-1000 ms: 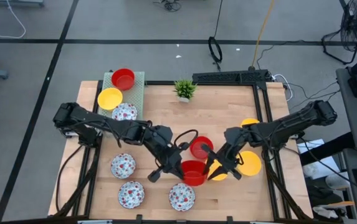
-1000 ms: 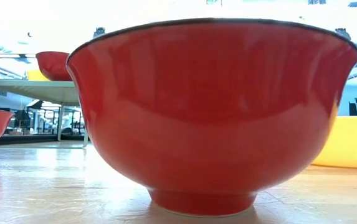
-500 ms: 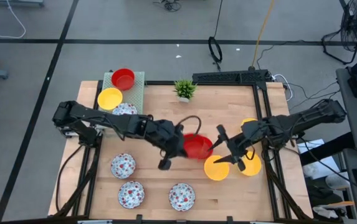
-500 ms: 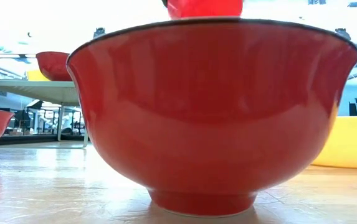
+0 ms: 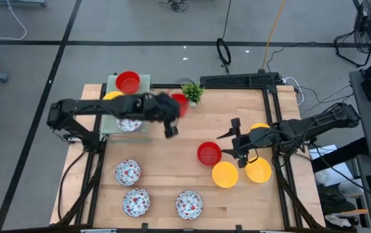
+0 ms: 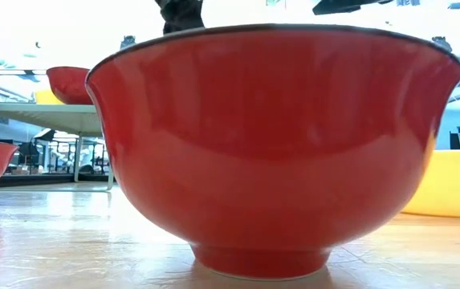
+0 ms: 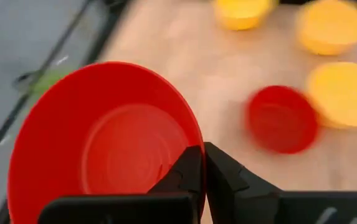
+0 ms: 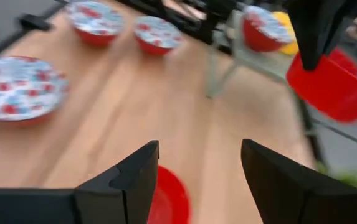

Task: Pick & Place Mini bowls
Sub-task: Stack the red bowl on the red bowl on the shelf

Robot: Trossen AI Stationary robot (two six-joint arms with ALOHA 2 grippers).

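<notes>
The left claw (image 5: 171, 111) is carrying a red bowl (image 7: 103, 146) above the far edge of the desk (image 5: 172, 162), its fingers pinched tight on the rim, near the green mat (image 5: 143, 87) at the far left corner. That mat is already holding another red bowl (image 5: 127, 82), a yellow bowl (image 5: 112, 97) and a flowered bowl (image 5: 128, 123), so the sorting is looking partly done. The right claw (image 5: 232, 137) is hanging half open and empty above the right half, just beside a red bowl (image 5: 208, 153) sitting on the wood. Two yellow bowls (image 5: 225, 174) are lying near it, a third is showing behind the arm, and three flowered bowls (image 5: 127, 172) are waiting by the near edge. A small plant (image 5: 192, 92) is standing at the far edge. The desk is pale wood; grey floor with cables is surrounding it.
</notes>
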